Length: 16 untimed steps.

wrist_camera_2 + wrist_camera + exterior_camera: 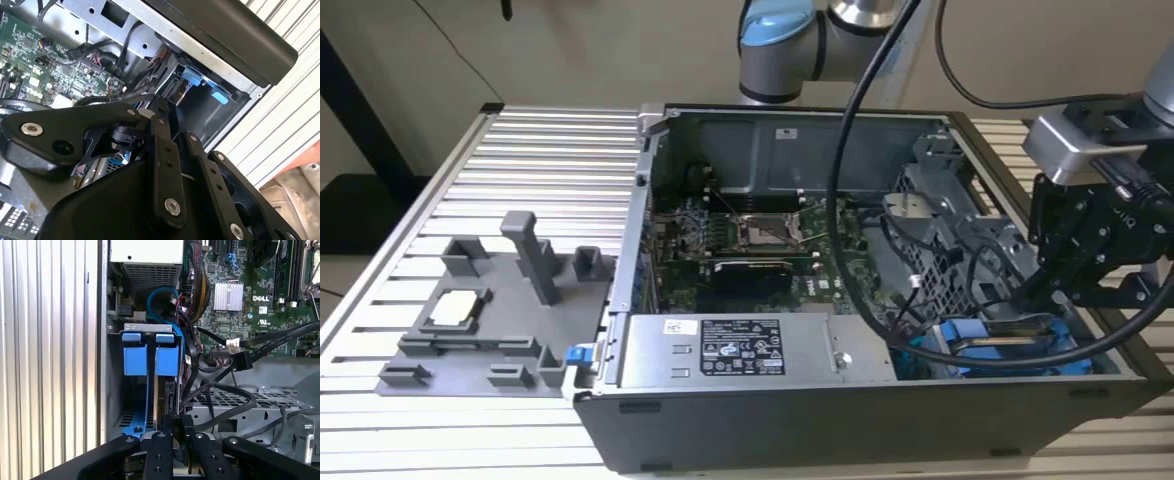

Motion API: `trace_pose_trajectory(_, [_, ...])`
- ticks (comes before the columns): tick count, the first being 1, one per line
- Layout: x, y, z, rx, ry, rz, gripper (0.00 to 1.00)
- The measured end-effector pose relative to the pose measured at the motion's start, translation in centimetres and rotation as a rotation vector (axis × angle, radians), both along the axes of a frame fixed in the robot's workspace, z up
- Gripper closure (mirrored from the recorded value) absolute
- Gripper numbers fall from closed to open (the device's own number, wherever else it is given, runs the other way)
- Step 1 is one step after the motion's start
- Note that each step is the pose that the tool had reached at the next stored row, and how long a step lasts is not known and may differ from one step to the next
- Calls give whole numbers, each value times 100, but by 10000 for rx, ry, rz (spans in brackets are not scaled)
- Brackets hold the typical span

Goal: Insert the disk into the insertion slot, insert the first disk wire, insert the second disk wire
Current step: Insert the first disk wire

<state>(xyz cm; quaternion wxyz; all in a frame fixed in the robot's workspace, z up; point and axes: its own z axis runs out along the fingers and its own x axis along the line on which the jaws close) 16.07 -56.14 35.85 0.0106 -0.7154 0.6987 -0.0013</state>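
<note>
1 open computer case stands on the tabletop. A parts tray lies beside it, at the exterior view's left. Inside the case, the power box sits at the near side and the board lies behind it. The disk is in the near corner at the exterior view's right, and it seems to sit in the insertion slot. The tool hangs just above the disk.
</note>
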Motion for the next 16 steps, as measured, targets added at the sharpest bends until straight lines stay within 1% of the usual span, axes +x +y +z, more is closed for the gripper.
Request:
trace_pose_trajectory(5, [13, -9, -70, 109, 0, 0, 81])
trace_pose_trajectory(8, [25, -13, -105, 151, 0, 0, 81])
trace_pose_trajectory(12, [42, -16, -141, 174, 0, 0, 81])
trace_pose_trajectory(16, [47, -17, -159, 173, 0, -3, 81])
